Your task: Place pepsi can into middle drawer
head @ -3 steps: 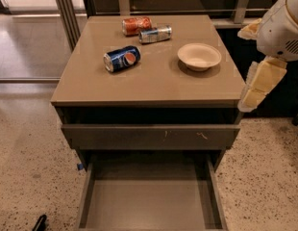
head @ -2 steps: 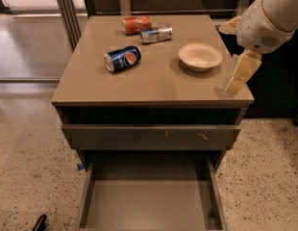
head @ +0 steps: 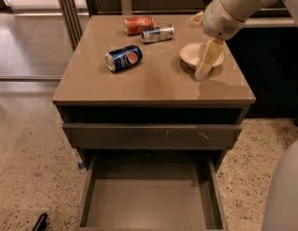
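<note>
The dark blue pepsi can (head: 123, 57) with the round red-white-blue logo lies on its side on the brown table (head: 154, 88), left of the middle. The pale gripper (head: 203, 73) hangs over the small white bowl (head: 190, 55) on the right, holding nothing; it is fully open. To do the reach well, it should cross to the left, come down across the can's round body, and stay away from the orange-red can (head: 138, 24) and the silver-blue can (head: 157, 33) behind, while the wide grey-brown middle drawer (head: 149, 207) waits open below.

Speckled floor (head: 29, 143) around a tan cabinet (head: 158, 88), metal posts (head: 69, 13) behind.
</note>
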You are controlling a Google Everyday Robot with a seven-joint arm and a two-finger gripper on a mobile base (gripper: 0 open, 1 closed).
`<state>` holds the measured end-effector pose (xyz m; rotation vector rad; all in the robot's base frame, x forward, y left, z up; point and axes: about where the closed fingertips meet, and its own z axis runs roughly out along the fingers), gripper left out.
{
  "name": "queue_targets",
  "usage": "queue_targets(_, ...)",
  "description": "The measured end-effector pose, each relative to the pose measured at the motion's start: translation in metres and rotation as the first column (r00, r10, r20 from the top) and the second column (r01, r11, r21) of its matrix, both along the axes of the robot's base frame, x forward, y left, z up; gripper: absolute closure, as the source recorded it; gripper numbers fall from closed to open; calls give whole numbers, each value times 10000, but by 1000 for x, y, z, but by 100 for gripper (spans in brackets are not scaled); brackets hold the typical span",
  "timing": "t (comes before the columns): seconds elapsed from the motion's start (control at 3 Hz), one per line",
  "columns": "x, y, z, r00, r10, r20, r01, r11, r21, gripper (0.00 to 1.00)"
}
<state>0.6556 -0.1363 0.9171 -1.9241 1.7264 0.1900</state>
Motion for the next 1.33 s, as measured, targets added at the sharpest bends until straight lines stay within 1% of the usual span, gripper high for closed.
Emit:
queue_targets(0.33, 31, 45, -9, 9933, 1121, -281, -1110, 9931, 392, 0)
queue_targets(0.67, 49, 85, -8, 9812, 1930, -89, -1918, 9786, 739, 0)
queue_targets(1.0, 55, 87, -5, 9825, 1858, 90, -1859, 9792, 818, 0)
queue_targets(1.33, 57, 87, -6, 9857, 1675, 164, -1683, 9809, 972, 0)
